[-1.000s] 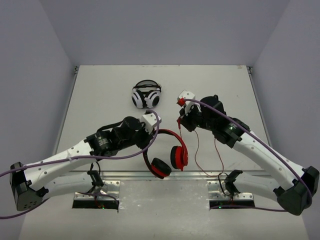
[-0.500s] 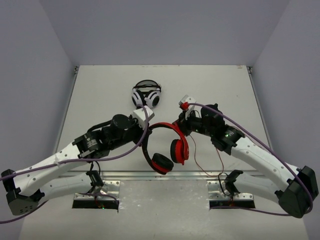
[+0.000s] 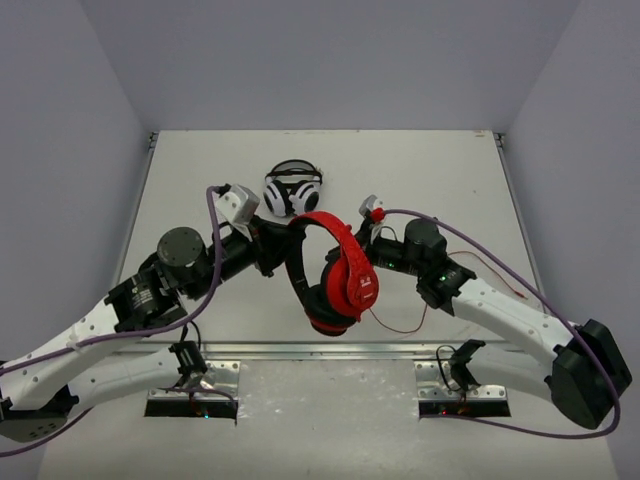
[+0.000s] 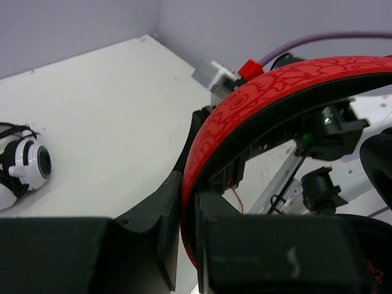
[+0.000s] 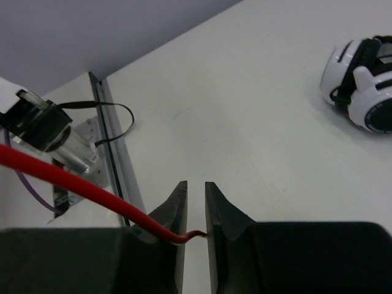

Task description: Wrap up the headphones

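The red headphones (image 3: 347, 277) hang in the air above the table's near middle, ear cups down. My left gripper (image 3: 287, 246) is shut on their black-lined red headband (image 4: 245, 104), which runs between the jaws in the left wrist view, where the gripper (image 4: 188, 187) fills the bottom. My right gripper (image 3: 363, 252) sits just right of the ear cups, partly hidden by them. In the right wrist view that gripper (image 5: 195, 187) has its jaws almost together with the thin red cable (image 5: 92, 187) entering the narrow gap. The cable (image 3: 405, 322) trails down onto the table.
White-and-black headphones (image 3: 293, 190) lie on the white table (image 3: 440, 170) behind the grippers; they also show in the left wrist view (image 4: 21, 165) and the right wrist view (image 5: 364, 86). A metal rail (image 3: 330, 350) runs along the near edge.
My left gripper has lifted and turned the headphones, carrying them up and toward the far middle. My right gripper has moved left and in toward the ear cups, drawing the cable with it.
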